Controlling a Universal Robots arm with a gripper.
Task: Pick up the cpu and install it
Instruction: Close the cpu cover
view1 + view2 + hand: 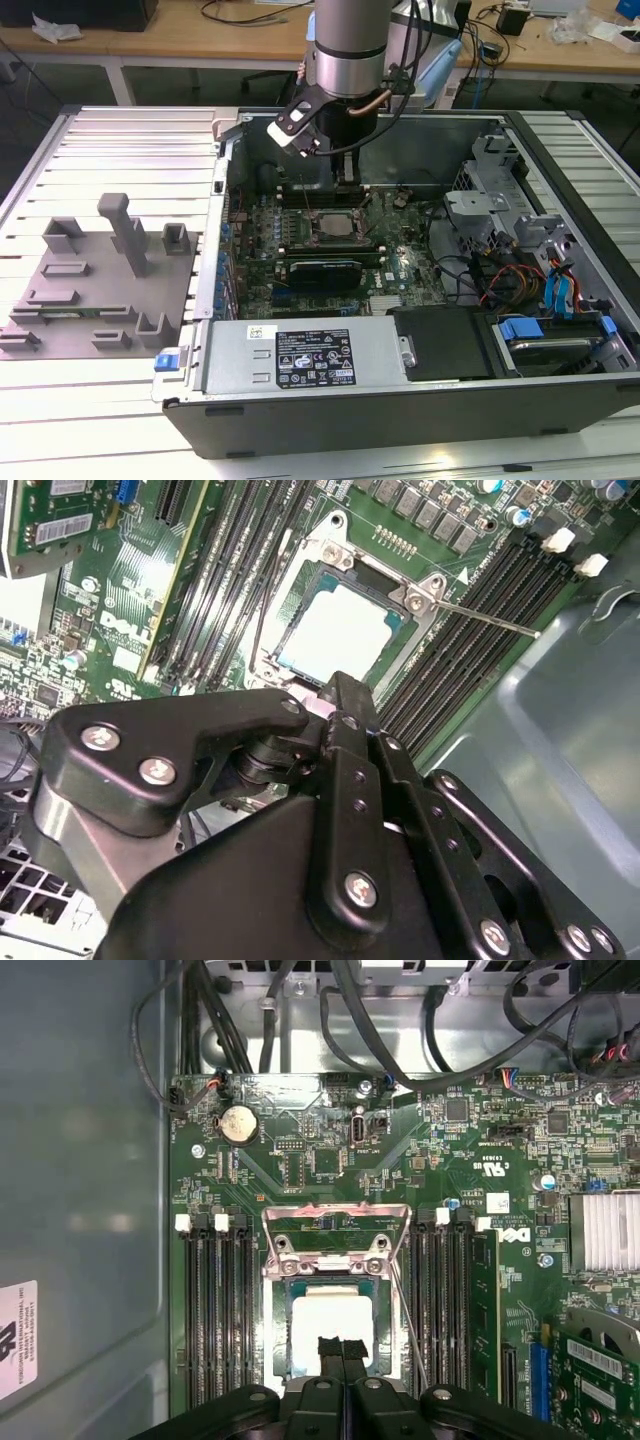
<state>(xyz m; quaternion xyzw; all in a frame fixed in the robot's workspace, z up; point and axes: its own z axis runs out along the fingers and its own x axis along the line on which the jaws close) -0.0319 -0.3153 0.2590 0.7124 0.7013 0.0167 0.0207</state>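
- The cpu point(330, 1315) lies flat and square in its socket on the motherboard point(330, 1160). Its pale metal top faces up and shows in both wrist views point(345, 630). I judge it placed but not yet locked in.
- The end effector point(340, 1348) hangs straight over the cpu's near edge with its two dark fingertips point(328, 1346) pressed together and nothing between them. Whether they touch the chip I cannot tell.
- One metal load plate point(325, 1260) stands hinged back on the far side of the socket. Two thin wire levers are swung out beside it, which leaves the socket open from above for the chip.
- Memory slots point(215, 1310) run along both sides of the socket. I count four white latch tabs point(182, 1223), two to a side.
- One arm point(350, 45) reaches down into the one open computer case point(330, 400). The case lies on its side so the board faces up.
- One grey tray point(90, 300) with upright posts sits on the slatted worktop point(110, 140), at the exterior view's left and just beside the case.
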